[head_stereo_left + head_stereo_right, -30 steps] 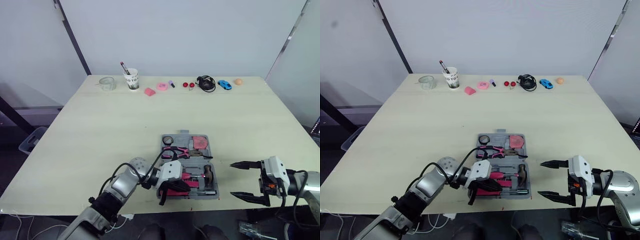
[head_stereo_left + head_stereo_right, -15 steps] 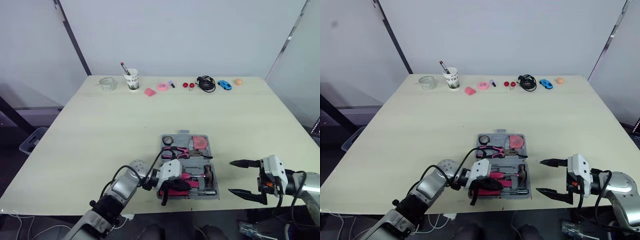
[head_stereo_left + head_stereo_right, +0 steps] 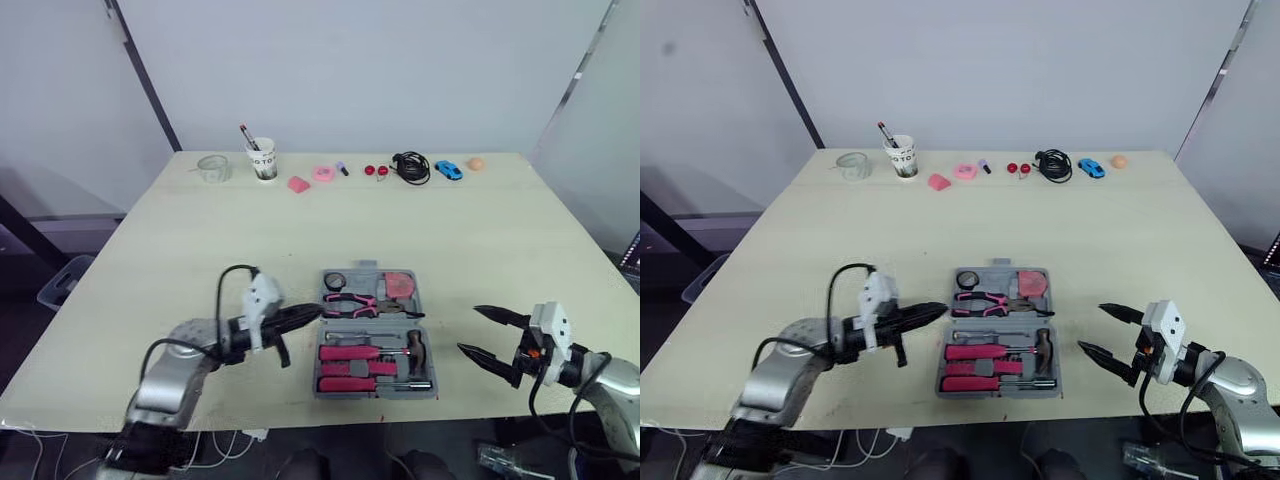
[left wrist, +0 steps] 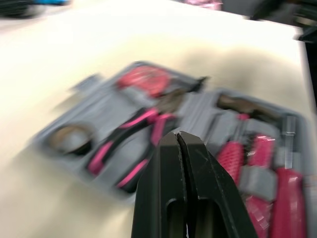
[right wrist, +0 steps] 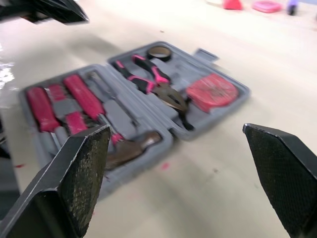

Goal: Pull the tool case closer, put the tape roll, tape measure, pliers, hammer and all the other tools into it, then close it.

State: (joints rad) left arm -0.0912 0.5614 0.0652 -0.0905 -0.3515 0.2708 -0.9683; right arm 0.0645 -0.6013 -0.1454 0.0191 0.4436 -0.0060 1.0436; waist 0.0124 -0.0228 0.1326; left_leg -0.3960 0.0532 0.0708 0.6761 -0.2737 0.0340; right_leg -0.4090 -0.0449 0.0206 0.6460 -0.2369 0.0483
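Fingers (image 4: 168,198) of the left gripper (image 3: 312,314) were pressed flat together with nothing between them. It hung low over the table (image 3: 200,260), tips pointing at the tool case (image 3: 375,395) from its 9 o'clock side, just beside the edge but not touching as far as I could tell. The right gripper (image 3: 468,330) sat at about 4 o'clock from the case, jaws spread wide and empty, tips aimed back toward it with a clear gap of bare table in between.

The case itself lay open and flat near the front edge of the table. Far half: tape roll (image 3: 335,281) at 11 o'clock, pliers (image 3: 355,301) in the middle, red tape measure (image 3: 400,285) at 1 o'clock. Near half: hammer (image 3: 416,345) at 4 o'clock, plus the pink-handled screwdrivers (image 3: 350,353) lined up across the rest.

Way out at 12 o'clock along the back edge was a row of other stuff: glass (image 3: 213,167), paper cup (image 3: 263,158) with pens, black cable (image 3: 410,165), blue toy car (image 3: 449,169).
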